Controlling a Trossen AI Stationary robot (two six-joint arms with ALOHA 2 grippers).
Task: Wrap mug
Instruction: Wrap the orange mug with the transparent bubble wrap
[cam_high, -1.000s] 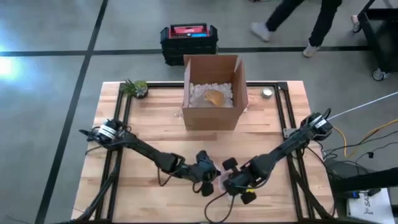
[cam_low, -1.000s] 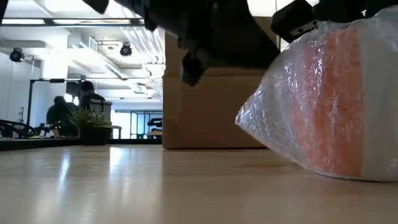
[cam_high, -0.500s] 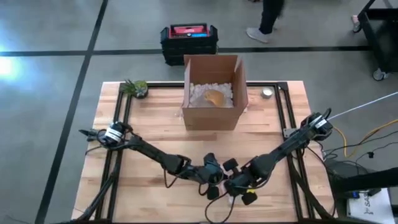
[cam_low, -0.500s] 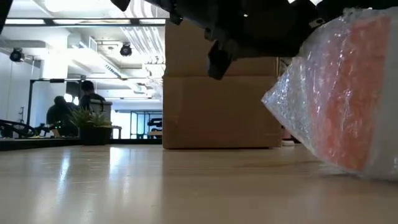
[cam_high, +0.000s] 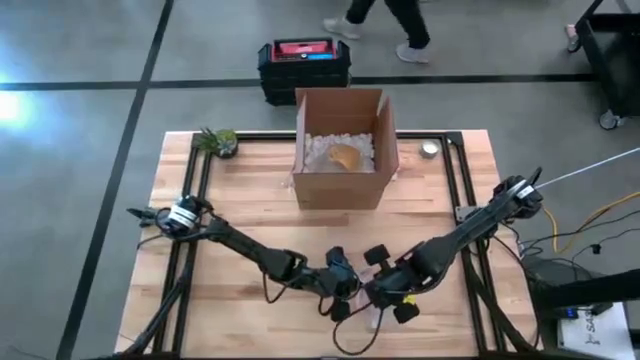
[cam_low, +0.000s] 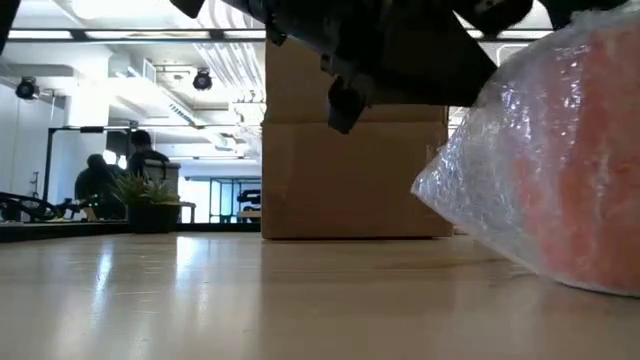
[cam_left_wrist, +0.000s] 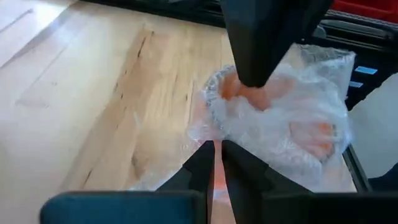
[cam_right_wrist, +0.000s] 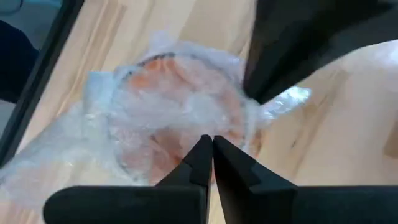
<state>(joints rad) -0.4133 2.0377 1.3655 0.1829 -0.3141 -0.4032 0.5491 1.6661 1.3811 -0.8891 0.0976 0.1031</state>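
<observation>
An orange mug wrapped in clear bubble wrap (cam_high: 366, 302) lies near the table's near edge, between my two grippers. It fills the right of the low view as a tilted bundle (cam_low: 570, 170). My left gripper (cam_high: 345, 290) stands at its left and my right gripper (cam_high: 387, 295) at its right, both shut on the wrap. The left wrist view shows the wrapped mug (cam_left_wrist: 283, 118) just past the left fingers. The right wrist view shows the wrapped mug (cam_right_wrist: 174, 118) with its round end facing the camera. My left gripper pinches a loose edge of the bubble wrap (cam_left_wrist: 216, 138) between its two fingers, beside the mug's round end, coming from the table's left. How many layers it has does not show. My right gripper pinches the bubble wrap (cam_right_wrist: 210, 132) over the mug's round end between its fingertips, coming from the table's right. The bundle sits tilted, and its right side is cut off in the low view.
An open cardboard box (cam_high: 342, 150) with white fill and a tan object stands at the table's far middle. A small plant (cam_high: 218, 141) sits at the far left, a small round object (cam_high: 430, 150) at the far right. A person walks past beyond the table.
My left gripper has gone toward the table's right edge, close up to my right gripper and the bundle. My right gripper has shifted a little toward the right edge. In the low view the wrapped mug has moved right and now stands more tilted.
</observation>
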